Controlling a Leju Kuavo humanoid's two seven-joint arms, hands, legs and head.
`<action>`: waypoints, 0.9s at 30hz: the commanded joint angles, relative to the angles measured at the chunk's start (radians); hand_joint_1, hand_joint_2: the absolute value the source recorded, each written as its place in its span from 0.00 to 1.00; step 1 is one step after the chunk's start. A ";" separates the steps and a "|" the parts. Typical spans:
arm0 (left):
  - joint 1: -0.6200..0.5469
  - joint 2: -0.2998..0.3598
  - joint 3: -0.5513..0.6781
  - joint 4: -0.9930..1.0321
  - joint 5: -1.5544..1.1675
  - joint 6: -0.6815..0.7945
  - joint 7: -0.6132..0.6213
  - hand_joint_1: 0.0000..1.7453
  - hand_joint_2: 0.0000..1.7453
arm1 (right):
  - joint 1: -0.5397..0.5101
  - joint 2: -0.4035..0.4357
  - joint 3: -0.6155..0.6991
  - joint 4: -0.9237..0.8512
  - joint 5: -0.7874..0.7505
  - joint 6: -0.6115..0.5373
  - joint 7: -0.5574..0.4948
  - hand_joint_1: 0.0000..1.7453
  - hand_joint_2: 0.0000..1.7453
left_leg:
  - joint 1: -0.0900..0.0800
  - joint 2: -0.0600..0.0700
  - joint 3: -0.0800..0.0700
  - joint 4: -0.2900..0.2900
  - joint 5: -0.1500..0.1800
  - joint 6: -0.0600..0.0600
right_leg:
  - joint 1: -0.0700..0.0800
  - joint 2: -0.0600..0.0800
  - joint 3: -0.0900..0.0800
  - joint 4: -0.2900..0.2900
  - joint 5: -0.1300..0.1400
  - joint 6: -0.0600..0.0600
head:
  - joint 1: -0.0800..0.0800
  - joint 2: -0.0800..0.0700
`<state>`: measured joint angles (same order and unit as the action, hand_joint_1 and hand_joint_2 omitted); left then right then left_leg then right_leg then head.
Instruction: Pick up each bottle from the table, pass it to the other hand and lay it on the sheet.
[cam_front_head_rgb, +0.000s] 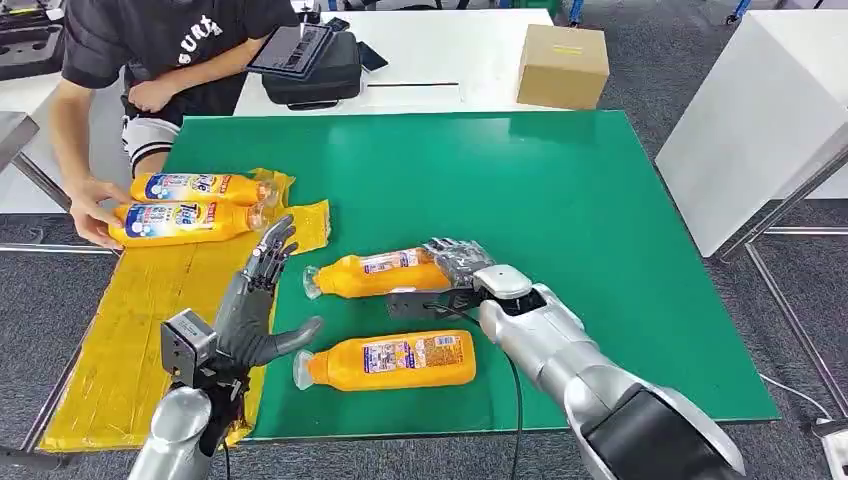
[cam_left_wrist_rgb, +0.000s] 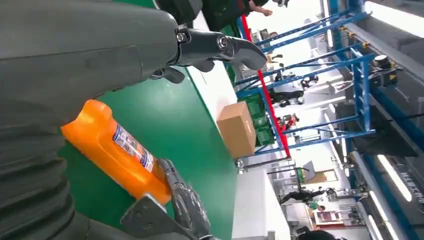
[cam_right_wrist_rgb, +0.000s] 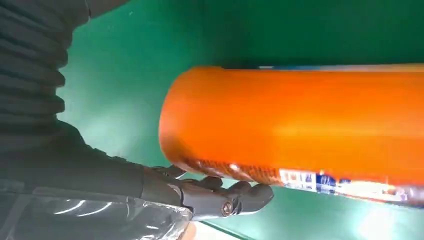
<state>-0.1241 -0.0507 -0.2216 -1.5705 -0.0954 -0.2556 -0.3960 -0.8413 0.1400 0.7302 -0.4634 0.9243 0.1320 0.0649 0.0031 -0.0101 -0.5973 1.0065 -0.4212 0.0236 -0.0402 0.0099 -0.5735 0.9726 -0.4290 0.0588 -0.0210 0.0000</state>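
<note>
On the green table (cam_front_head_rgb: 600, 200), seen from the head view, four smooth orange plastic bottles lie on their sides. Two bottles lie side by side on the crinkly yellow sheet (cam_front_head_rgb: 140, 320) at the left: the far bottle (cam_front_head_rgb: 200, 187) and the near sheet bottle (cam_front_head_rgb: 185, 222), both with clear caps pointing right. A person's hand (cam_front_head_rgb: 88, 215) touches the bottom end of the near one. Two more lie on the bare green mat, caps pointing left and long sides running left to right: the back bottle (cam_front_head_rgb: 375, 274) and, closer to the robot, the front bottle (cam_front_head_rgb: 390, 360). The right hand (cam_front_head_rgb: 455, 262) has its shiny grey fingers open at the bottom end of the back bottle. The left hand (cam_front_head_rgb: 255, 310) is raised high above the sheet's edge, holding nothing, its dark fingers spread apart. One brown cardboard box (cam_front_head_rgb: 562, 65) and one black bag (cam_front_head_rgb: 310, 62) sit on the white table behind. From the left wrist view, the left hand (cam_left_wrist_rgb: 75, 70) fingers are spread, and an orange bottle (cam_left_wrist_rgb: 117, 150) lies on the green mat with the right hand's fingers (cam_left_wrist_rgb: 187, 205) at its end. From the right wrist view, the round orange bottle (cam_right_wrist_rgb: 300, 125) looks big and close, and the right hand (cam_right_wrist_rgb: 200, 195) has its fingers open and nearly straight beside it.
</note>
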 joint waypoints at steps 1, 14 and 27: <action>-0.039 0.022 -0.018 0.029 -0.002 0.006 -0.004 0.00 1.00 | -0.040 0.012 0.052 0.169 0.000 0.002 0.012 0.00 1.00 | 0.001 -0.001 0.002 0.000 0.000 -0.001 | 0.001 -0.002 0.003 -0.001 0.000 -0.003 | 0.000 0.000; -0.014 0.034 -0.024 0.010 0.008 0.030 -0.023 0.00 1.00 | -0.002 0.011 0.005 0.164 -0.016 -0.176 -0.010 1.00 1.00 | 0.001 0.000 0.004 -0.001 -0.001 -0.002 | 0.002 -0.002 0.004 -0.001 0.000 -0.004 | 0.000 0.000; -0.040 0.029 -0.028 0.002 0.009 0.046 -0.016 0.00 1.00 | 0.011 0.031 -0.017 0.152 -0.010 -0.262 -0.016 1.00 1.00 | 0.001 0.000 0.002 0.000 0.000 -0.001 | 0.001 -0.002 0.003 0.000 0.000 -0.003 | 0.000 0.000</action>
<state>-0.1254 -0.0473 -0.2232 -1.5850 -0.0900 -0.2178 -0.4250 -0.8241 0.1522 0.7332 -0.3635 0.9159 -0.0847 0.0549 0.0029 -0.0097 -0.5962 1.0066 -0.4212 0.0236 -0.0404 0.0103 -0.5724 0.9726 -0.4287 0.0592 -0.0210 0.0004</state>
